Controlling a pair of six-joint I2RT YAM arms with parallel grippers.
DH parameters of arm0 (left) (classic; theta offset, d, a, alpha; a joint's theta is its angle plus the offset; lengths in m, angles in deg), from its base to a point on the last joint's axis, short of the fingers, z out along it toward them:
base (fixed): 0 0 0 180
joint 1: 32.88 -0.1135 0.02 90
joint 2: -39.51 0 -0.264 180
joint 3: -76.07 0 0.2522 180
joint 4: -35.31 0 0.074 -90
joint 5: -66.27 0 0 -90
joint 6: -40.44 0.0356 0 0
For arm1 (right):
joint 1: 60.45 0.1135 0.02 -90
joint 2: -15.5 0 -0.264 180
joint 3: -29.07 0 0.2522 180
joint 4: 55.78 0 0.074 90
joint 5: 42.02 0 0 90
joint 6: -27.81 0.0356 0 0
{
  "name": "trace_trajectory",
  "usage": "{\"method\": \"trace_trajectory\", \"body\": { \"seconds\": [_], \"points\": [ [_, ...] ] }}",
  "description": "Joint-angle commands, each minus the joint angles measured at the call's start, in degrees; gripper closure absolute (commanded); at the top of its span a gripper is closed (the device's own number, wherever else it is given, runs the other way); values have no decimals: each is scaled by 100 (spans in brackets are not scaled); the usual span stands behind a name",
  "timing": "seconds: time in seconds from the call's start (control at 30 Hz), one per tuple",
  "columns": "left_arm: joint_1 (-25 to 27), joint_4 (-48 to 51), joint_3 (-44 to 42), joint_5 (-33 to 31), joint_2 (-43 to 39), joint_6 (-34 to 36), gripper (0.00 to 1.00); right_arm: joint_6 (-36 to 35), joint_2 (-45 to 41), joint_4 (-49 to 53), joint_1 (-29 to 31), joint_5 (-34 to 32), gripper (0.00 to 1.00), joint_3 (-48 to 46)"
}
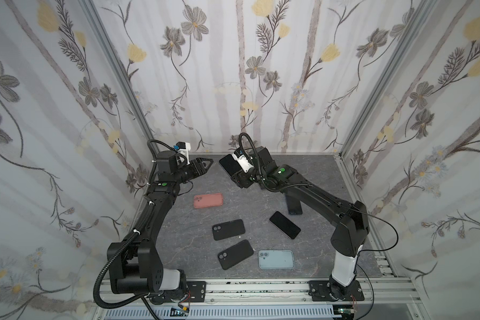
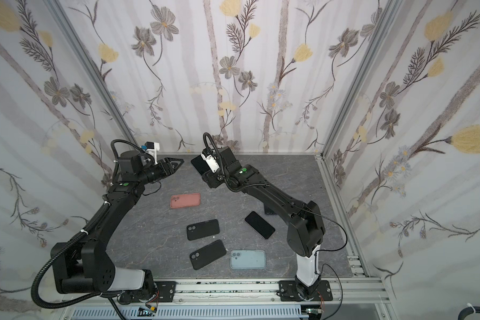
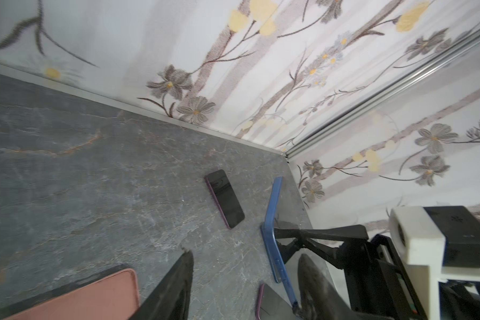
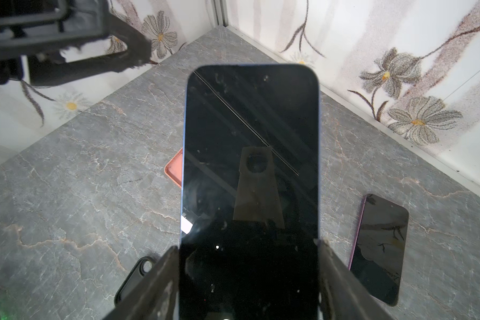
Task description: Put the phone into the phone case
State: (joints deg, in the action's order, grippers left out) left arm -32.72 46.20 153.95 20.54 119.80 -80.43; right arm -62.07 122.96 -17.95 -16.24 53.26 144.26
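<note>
The phone (image 4: pixel 250 166) is off the surface (image 1: pixel 311 177), in the air above the pink case (image 1: pixel 208 200) and a little beyond that case's far long edge. The right end effector (image 4: pixel 250 249) grasps it, one finger on each long side edge near one short end, so most of the body sticks out free.

It is a stiff slab with a glass front and smooth, slick edges. I judge it fairly dense for its size and liable to crack if dropped or twisted. The side edges are the sensible hold, since they keep pads off the glass. A grip this far from the middle leaves a long lever, so pressing on the free end could make it pivot or slip.

Its long axis runs straight out from the right end effector. The free short end points toward the left end effector (image 1: pixel 204 164), which hovers just beside it above the pink case, fingers spread and holding nothing. The screen faces the right wrist camera, and in both top views the phone sits tilted, not flat.

The pink case lies flat, its long axis at a slant to the phone's. It seems to lie hollow side up. Its rim looks soft, so seating will likely need one end tucked in first and the other pressed down.
</note>
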Motion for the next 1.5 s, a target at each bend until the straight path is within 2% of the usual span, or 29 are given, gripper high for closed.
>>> {"method": "trace_trajectory", "body": {
  "seconds": [0.0, 0.27, 0.43, 0.53, 0.7, 0.77, 0.93, 1.07, 1.2, 1.3, 1.47],
  "points": [
    [-5, -585, 94, 718, 81, -527, 41, -195, -129, -413, 48, 174, 64, -27],
    [14, -442, 139, 1083, 224, -615, 43, -297, -280, -469, 154, 134, 63, -143],
    [33, -315, 86, 1162, 172, -568, 53, -381, -364, -610, 233, 311, 63, -230],
    [54, -294, 46, 1256, 110, -569, 55, -428, -382, -606, 238, 328, 63, -233],
    [54, -102, 11, 1292, 22, -482, 70, -442, -384, -597, 238, 329, 63, -257],
    [58, -69, -13, 1295, 6, -490, 76, -459, -393, -605, 424, 305, 63, -268],
    [63, -46, -77, 1304, -53, -490, 83, -453, -405, -617, 446, 168, 63, -264],
    [72, -16, -117, 1253, -86, -507, 99, -451, -426, -597, 473, 114, 63, -272],
    [73, 49, -128, 1022, -167, -508, 100, -420, -436, -606, 488, 11, 63, -273],
    [73, 64, -128, 860, -227, -538, 100, -340, -454, -634, 501, -118, 55, -268],
    [63, -203, -260, 294, -433, -803, 100, -145, -602, -669, 492, -423, 20, -265]
  ]
}}
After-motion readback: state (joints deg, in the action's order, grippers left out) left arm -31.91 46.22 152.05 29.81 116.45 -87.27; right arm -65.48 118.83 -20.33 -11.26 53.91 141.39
